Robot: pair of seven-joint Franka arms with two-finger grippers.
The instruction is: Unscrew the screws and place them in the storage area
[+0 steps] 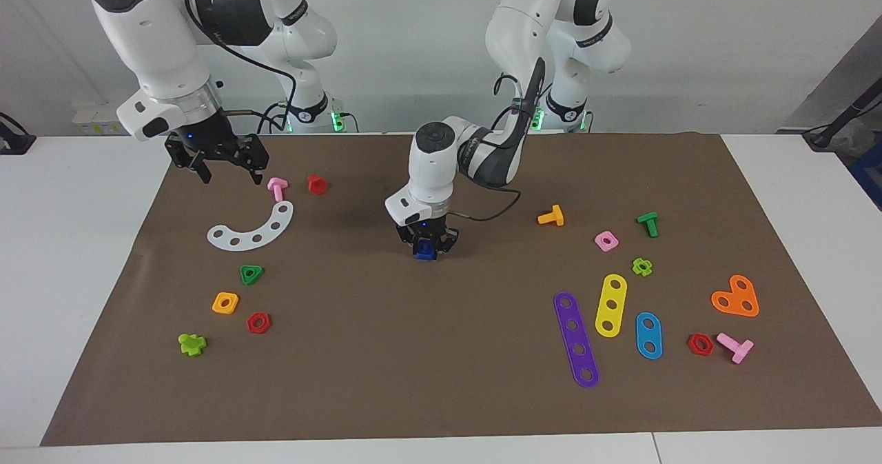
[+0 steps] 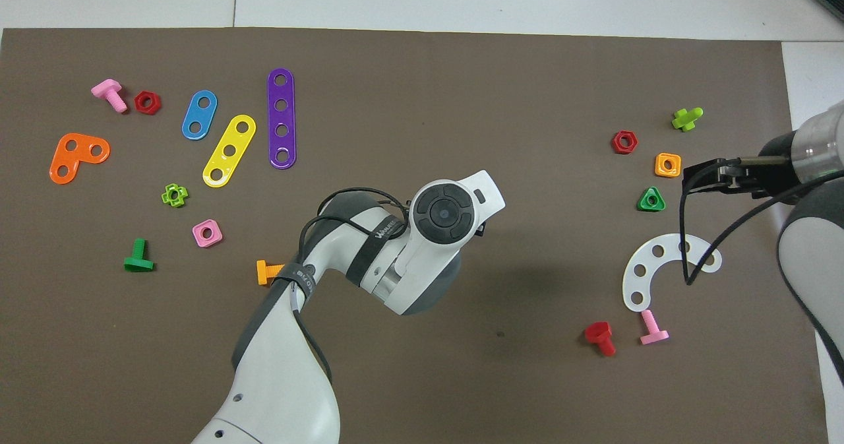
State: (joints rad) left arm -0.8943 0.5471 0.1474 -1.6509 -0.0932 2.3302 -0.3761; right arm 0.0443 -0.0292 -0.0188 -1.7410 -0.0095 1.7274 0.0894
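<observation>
My left gripper point(image 1: 426, 245) points straight down at the middle of the brown mat point(image 1: 441, 367), its tips at or just above the mat. It is closing on a small dark-blue screw point(image 1: 426, 249), which shows between the fingertips. I cannot tell whether the screw touches the mat. In the overhead view the left arm's wrist point(image 2: 443, 214) hides this gripper and the screw. My right gripper point(image 1: 222, 162) is open and empty, raised over the mat beside the white arc plate point(image 1: 252, 230). It also shows in the overhead view point(image 2: 693, 179).
Toward the right arm's end lie a pink bolt point(image 1: 278, 187), a red bolt point(image 1: 316, 184), green, orange and red nuts and a lime piece point(image 1: 192, 343). Toward the left arm's end lie an orange bolt point(image 1: 552, 216), a green bolt point(image 1: 648, 223), flat strips, nuts and an orange heart plate point(image 1: 736, 297).
</observation>
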